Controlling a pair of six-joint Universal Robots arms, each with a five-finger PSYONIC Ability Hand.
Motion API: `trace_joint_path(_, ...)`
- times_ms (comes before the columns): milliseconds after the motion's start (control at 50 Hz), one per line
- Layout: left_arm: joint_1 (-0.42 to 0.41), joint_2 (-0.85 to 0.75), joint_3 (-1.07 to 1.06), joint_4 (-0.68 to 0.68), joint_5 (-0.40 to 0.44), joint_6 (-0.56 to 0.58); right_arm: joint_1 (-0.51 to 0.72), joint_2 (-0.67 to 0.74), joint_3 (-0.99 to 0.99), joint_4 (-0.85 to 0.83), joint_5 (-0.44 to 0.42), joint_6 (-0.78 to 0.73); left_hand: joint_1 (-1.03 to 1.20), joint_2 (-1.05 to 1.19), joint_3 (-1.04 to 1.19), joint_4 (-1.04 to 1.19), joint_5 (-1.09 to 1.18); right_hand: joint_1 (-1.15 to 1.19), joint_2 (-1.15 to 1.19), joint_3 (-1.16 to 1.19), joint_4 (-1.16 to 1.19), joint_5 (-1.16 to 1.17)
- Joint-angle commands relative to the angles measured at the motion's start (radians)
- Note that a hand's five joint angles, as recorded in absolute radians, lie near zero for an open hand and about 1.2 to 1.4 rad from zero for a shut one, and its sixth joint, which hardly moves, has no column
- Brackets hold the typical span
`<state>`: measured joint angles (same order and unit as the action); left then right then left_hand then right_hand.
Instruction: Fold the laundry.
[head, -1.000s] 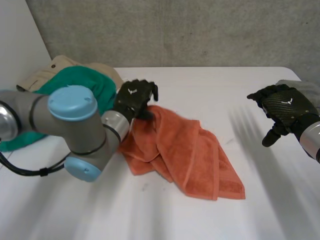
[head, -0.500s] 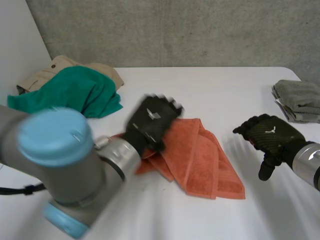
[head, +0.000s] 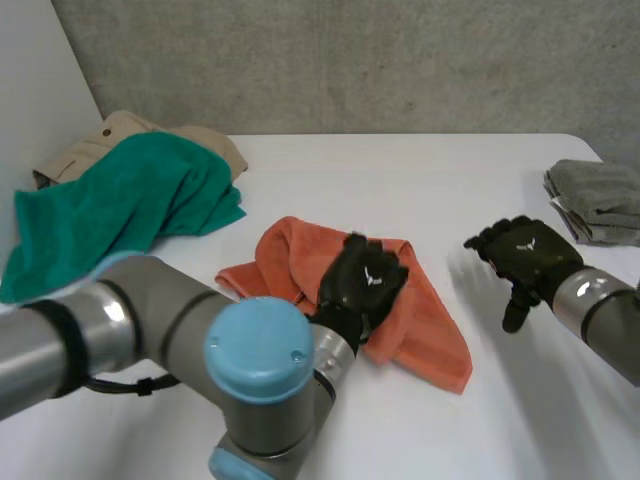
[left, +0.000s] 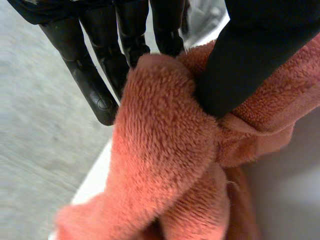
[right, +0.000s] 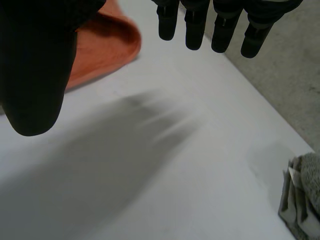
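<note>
The orange towel (head: 285, 262) lies crumpled in the middle of the counter (head: 400, 180), so its folding is barely begun. The left robot hand (head: 362, 285) pinches a bunched ridge of it between thumb and fingers, and the right robot hand (head: 522, 255) hovers open and empty over bare counter near the towel's right side. One grey cloth (head: 597, 200) sits neatly folded at the counter's far right, which looks like finished work, while a green towel (head: 130, 205) and a beige garment (head: 120, 135) lie heaped at the far left, so most of the laundry seems left to do.
</note>
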<state>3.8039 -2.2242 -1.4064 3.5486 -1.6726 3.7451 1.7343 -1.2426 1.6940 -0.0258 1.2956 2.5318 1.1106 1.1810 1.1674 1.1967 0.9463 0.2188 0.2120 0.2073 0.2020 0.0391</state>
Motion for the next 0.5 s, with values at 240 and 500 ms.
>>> trace_joint_path(240, 0.080, 0.445, -0.276, -0.033, 0.016, 0.146, 0.204, 0.442, -0.574, 0.276, -0.021, 0.576, 0.286, 0.215, 0.229, 0.200, 0.275, -0.044, -0.038, -0.033, -0.027, -0.039)
trace_joint_path(500, 0.126, 0.445, -0.332, -0.028, 0.014, 0.162, 0.266, 0.424, -0.582, 0.305, -0.168, 0.670, 0.286, 0.215, 0.229, 0.200, 0.275, 1.178, 1.184, 1.189, 1.194, 1.183)
